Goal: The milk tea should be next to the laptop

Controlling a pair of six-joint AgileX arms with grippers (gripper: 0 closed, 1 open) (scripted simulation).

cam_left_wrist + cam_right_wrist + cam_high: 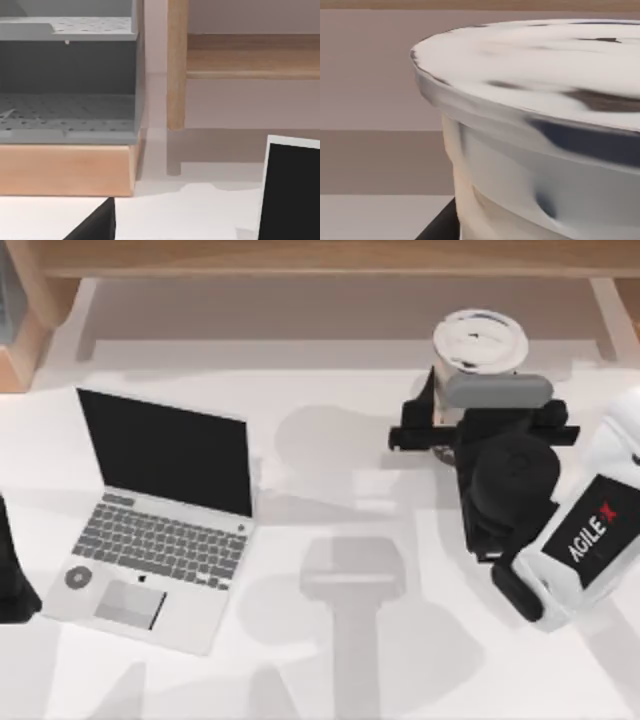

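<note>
1. Gripping looks likely but unconfirmed: right gripper [452, 420] sits at the milk tea [480, 343] on the table's right side toward the back, fingers flanking the cup; cannot tell whether they are clamped on it or a bit apart.
2. Right wrist view: lid and cup wall very close to the camera.
3. Laptop [160, 515] open on the table's left, well apart from the cup.
4. Left gripper parked at the left edge; cannot tell its jaws.
5. Progress: early. Carry and placement beside the laptop remain.

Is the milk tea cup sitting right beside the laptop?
No, in the top view the milk tea stands far off at the table's right with the right gripper around it, while the laptop is on the left.
</note>
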